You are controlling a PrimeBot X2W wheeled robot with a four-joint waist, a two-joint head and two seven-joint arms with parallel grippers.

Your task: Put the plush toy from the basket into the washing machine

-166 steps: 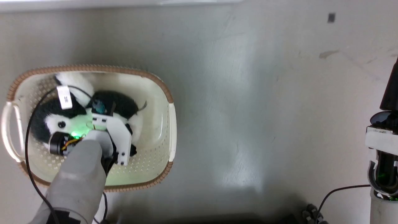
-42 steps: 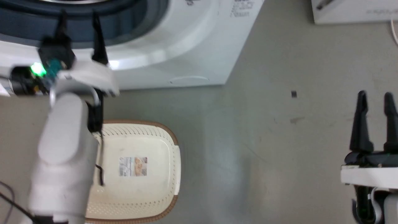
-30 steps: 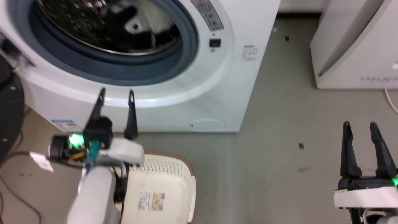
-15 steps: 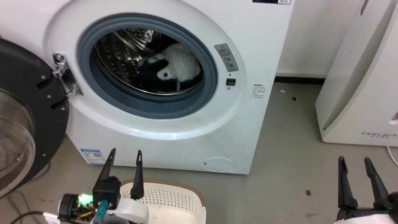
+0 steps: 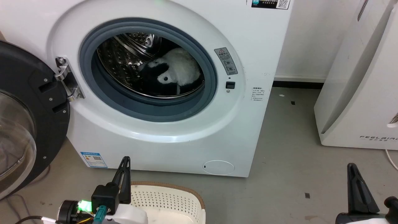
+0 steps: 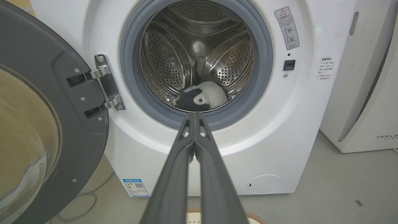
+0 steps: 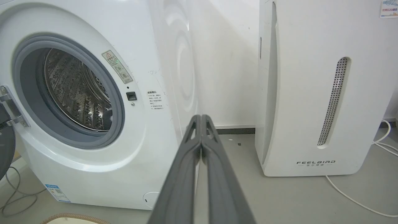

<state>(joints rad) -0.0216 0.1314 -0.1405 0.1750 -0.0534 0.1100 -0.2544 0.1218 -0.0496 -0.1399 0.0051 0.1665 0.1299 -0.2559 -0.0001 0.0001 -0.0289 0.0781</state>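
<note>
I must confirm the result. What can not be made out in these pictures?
Head view: the basket, cut off by the bottom edge.
Head view: the plush toy, underside behind the door ring of the washing machine.
Left wrist view: the blue label, text too small.

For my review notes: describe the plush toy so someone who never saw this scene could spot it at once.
Find the white front-loading washing machine, its door swung open. Inside its shiny perforated steel drum lies the plush toy: the one fluffy black-and-white thing, with a small dark eye on a white patch.
</note>
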